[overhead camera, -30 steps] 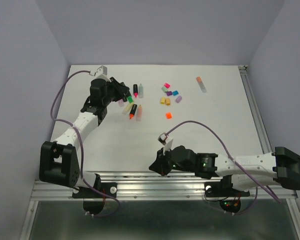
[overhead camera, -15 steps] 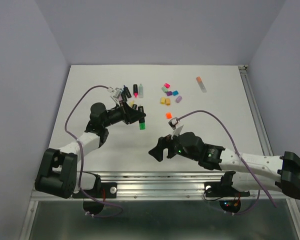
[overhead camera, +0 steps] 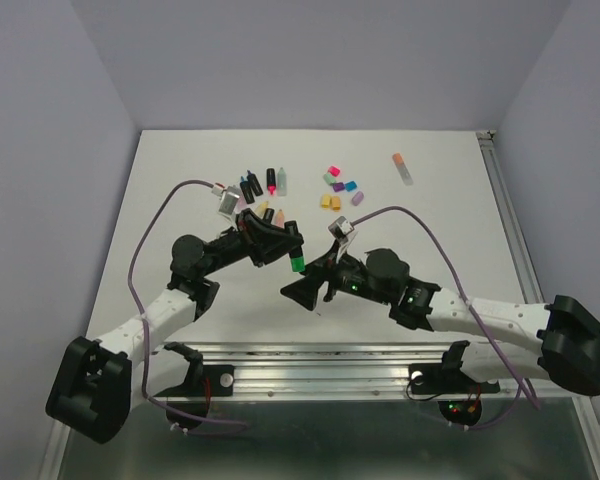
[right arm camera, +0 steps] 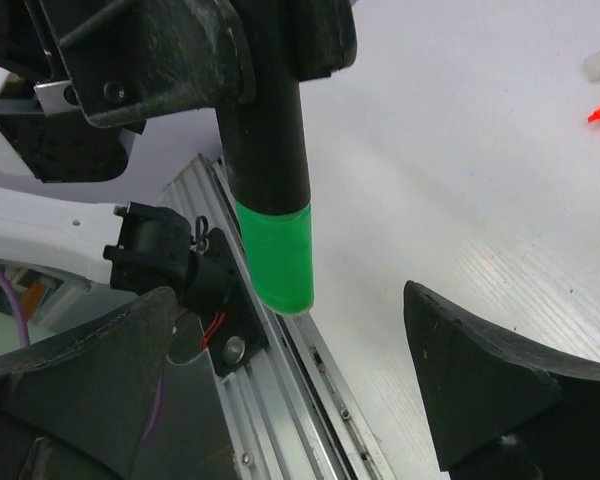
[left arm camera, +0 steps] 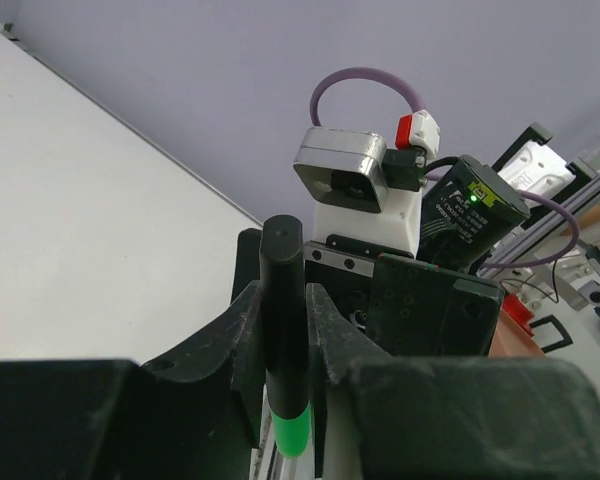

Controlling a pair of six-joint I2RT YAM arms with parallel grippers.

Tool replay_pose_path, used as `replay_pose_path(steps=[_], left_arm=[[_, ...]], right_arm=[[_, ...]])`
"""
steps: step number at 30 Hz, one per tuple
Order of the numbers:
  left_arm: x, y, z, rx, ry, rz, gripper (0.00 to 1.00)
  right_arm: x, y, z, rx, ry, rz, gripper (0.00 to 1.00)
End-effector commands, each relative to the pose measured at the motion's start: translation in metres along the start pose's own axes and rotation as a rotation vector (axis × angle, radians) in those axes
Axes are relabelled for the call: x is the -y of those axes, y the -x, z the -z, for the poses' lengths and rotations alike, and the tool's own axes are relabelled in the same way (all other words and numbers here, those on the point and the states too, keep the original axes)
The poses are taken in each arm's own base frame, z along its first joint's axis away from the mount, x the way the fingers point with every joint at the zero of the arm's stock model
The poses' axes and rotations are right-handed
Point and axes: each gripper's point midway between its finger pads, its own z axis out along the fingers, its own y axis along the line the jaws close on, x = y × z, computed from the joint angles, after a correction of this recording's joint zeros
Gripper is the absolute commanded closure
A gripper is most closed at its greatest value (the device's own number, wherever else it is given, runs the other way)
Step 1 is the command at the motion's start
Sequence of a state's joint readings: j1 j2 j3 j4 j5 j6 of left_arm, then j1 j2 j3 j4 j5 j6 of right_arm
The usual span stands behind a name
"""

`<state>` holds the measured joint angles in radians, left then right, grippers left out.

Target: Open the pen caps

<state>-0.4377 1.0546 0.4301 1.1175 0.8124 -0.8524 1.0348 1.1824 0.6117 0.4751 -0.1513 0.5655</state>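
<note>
Looking down from above, the left gripper [overhead camera: 282,244] clamps a black pen [overhead camera: 290,254] at centre frame, its green cap [overhead camera: 295,264] aimed at the wide-open right gripper [overhead camera: 302,292]; loose caps [overhead camera: 338,186] lie upper centre. In the left wrist view, fingers [left arm camera: 325,330] pinch the barrel mid-frame. In the right wrist view, the cap hangs at centre between spread jaws, untouched. It looks like light, stiff, slick plastic; grip it squarely across its sides.

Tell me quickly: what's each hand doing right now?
Left hand: closed on the black pen, green cap on.
Right hand: open, holding nothing, facing the green cap.
</note>
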Motion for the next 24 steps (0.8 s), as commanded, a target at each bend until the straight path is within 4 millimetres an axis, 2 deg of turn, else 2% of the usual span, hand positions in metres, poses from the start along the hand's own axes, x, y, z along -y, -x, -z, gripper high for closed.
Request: replay_pose_path(steps=[1,7,12,19,21,24], left_arm=[[0.018,0.014,0.003,0.078,-0.034,-0.024,1.0],[0.02,0.015,0.004,0.104,-0.022,-0.012,1.0],[0.023,0.016,0.003,0.111,-0.028,-0.011,1.0],[0.021,0.018,0.001,0.124,-0.016,-0.006,1.0],[0.021,0.018,0.001,0.125,-0.013,-0.002,1.0],[0.022,0.018,0.002,0.127,-0.017,-0.01,1.0]], right_arm=[[-0.038,0.061,-0.004,0.175,0.118,0.066,0.0],[-0.049,0.08,-0.005,0.236,0.147,0.079,0.0],[-0.059,0.081,-0.007,0.248,0.208,0.072,0.02],[-0.07,0.074,-0.013,0.204,0.271,0.049,0.23],[-0.071,0.075,-0.013,0.203,0.277,0.043,0.33],[-0.073,0.075,-0.012,0.208,0.289,0.036,0.39]])
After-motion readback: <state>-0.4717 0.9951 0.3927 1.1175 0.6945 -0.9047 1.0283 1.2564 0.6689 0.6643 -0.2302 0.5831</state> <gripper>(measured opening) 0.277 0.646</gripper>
